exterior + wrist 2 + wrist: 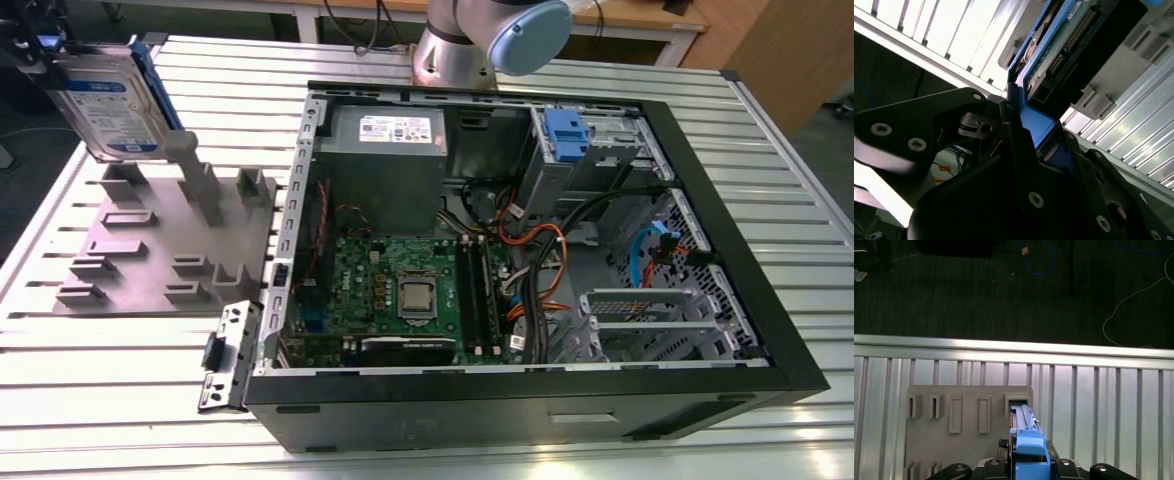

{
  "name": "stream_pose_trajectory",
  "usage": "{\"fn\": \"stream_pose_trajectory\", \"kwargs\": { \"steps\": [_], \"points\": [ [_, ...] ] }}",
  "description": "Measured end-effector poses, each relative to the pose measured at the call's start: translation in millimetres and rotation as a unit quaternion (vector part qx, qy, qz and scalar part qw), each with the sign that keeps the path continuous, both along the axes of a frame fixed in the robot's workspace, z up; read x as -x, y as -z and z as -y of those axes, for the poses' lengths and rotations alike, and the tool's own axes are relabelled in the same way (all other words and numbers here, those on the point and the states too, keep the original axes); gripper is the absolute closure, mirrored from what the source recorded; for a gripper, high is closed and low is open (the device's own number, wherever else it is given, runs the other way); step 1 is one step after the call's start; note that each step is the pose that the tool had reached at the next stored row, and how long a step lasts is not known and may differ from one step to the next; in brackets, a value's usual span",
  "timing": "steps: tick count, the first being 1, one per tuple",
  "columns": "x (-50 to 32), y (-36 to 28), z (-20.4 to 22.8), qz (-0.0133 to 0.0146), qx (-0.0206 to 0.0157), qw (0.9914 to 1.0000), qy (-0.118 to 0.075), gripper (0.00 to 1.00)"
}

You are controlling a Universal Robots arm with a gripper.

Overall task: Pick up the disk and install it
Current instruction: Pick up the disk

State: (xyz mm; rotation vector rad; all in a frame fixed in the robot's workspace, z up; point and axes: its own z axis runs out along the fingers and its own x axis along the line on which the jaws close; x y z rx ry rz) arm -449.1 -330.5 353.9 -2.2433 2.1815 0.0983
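Disk [114, 100] is in your grasp, standing upright on edge at the far corner of the exterior view's left, label side facing the camera. Your gripper [1036, 127] is pinching it: in the second wrist view the dark fingers [1010, 112] squeeze the blue carrier bracket from both sides, with the drive's circuit board and connector showing beyond them. Right under the disk sits the grey slotted fixture [160, 250], and in the first wrist view the drive's edge lines up with one open slot in it. You can't tell from these views whether the lower edge is clear of that slot. The fixture rests on the ribbed aluminium table [80, 400]. Well apart, toward the exterior view's right, the black computer case [534, 400] lies open on its side, with the motherboard [400, 270] exposed. Deeper in are the grey power supply [387, 150] and a blue-clipped drive cage [567, 135]. Behind the case stands your arm's base [454, 50].
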Motion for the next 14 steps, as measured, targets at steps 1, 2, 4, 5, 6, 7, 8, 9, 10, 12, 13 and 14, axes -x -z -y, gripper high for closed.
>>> {"fn": "stream_pose_trajectory", "kwargs": {
  "steps": [1,2,4,5,6,7,8,9,10,12,13,14],
  "points": [
    [0.0,-0.3,0.0,0.0000,0.0000,1.00000,0.000,0.63],
    [0.0,-0.6,0.0,0.0000,0.0000,1.00000,0.000,0.63],
    [0.0,-1.4,0.0,0.0000,0.0000,1.00000,0.000,0.63],
    [0.0,-1.7,0.0,0.0000,0.0000,1.00000,0.000,0.63],
    [0.0,-2.1,0.0,0.0000,0.0000,1.00000,0.000,0.63],
    [0.0,-2.5,0.0,0.0000,0.0000,1.00000,0.000,0.63],
    [0.0,-2.9,0.0,0.0000,0.0000,1.00000,0.000,0.63],
    [0.0,-3.3,0.0,0.0000,0.0000,1.00000,0.000,0.63],
    [0.0,-3.6,0.0,0.0001,0.0000,1.00000,0.000,0.63],
    [0.0,-4.4,0.0,0.0000,0.0000,1.00000,0.000,0.63],
    [0.0,-4.7,0.0,0.0000,0.0000,1.00000,0.000,0.63],
    [0.0,-5.1,0.0,0.0000,0.0000,1.00000,0.000,0.63]
  ]
}}
